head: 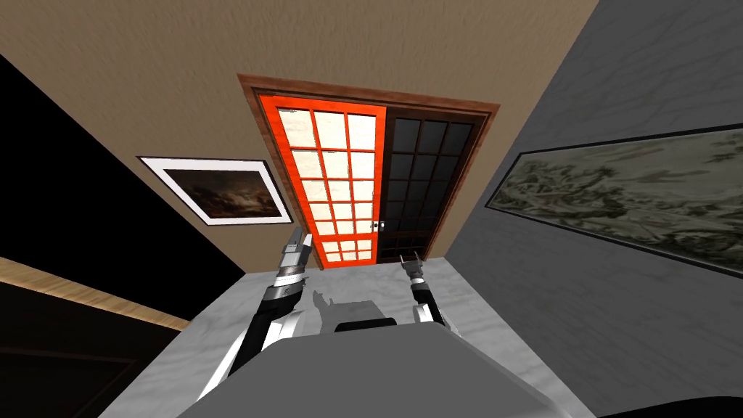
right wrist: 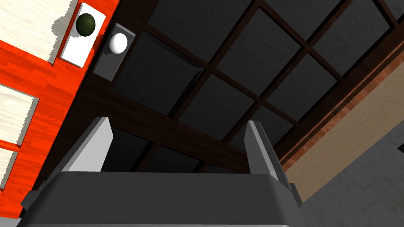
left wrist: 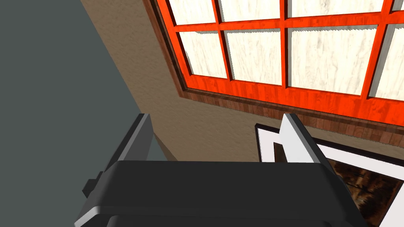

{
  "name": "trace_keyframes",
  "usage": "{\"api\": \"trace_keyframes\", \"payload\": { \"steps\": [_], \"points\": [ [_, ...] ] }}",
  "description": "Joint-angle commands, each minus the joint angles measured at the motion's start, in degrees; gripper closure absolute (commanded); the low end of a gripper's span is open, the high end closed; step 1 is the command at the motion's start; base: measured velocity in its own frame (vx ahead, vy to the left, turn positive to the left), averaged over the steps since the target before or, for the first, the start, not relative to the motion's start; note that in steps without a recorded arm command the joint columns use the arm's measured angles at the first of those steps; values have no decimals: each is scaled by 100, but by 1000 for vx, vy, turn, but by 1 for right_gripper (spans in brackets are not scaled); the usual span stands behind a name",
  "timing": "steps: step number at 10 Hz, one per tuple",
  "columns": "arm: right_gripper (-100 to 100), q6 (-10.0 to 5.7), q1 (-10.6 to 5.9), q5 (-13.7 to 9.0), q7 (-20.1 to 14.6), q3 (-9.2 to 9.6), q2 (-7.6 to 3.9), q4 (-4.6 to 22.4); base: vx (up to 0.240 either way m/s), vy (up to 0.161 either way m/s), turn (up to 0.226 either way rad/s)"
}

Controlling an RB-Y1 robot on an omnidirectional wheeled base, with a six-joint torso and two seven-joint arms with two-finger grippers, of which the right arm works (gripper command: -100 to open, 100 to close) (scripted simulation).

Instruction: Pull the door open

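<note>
Facing a double door (head: pixel 377 174) at the corridor's end: orange leaf (head: pixel 330 181) with pale panes, dark leaf (right wrist: pixel 221 71) beside it. My right hand (right wrist: pixel 176 122) is open and empty, pointed at the dark leaf's lower panes. White knob (right wrist: pixel 118 42) sits off past one finger, with the green knob (right wrist: pixel 85 23) just beyond it on the orange leaf. My left hand (left wrist: pixel 217 116) is open and empty, near the orange leaf's frame corner.

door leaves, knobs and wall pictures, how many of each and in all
door leaves: 2, orange leaf and dark leaf
knobs: 2, dark green knob and white knob
wall pictures: 2, white-framed picture and long picture
total: 6
</note>
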Motion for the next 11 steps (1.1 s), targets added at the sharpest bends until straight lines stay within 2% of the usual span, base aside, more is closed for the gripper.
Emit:
{"api": "trace_keyframes", "payload": {
  "steps": [1,11],
  "points": [
    [-100,-58,-64,-68,-253,39,-19,199,105,17,60],
    [-100,-478,-521,-461,-1648,239,-193,1505,105,14,65]
  ]
}}
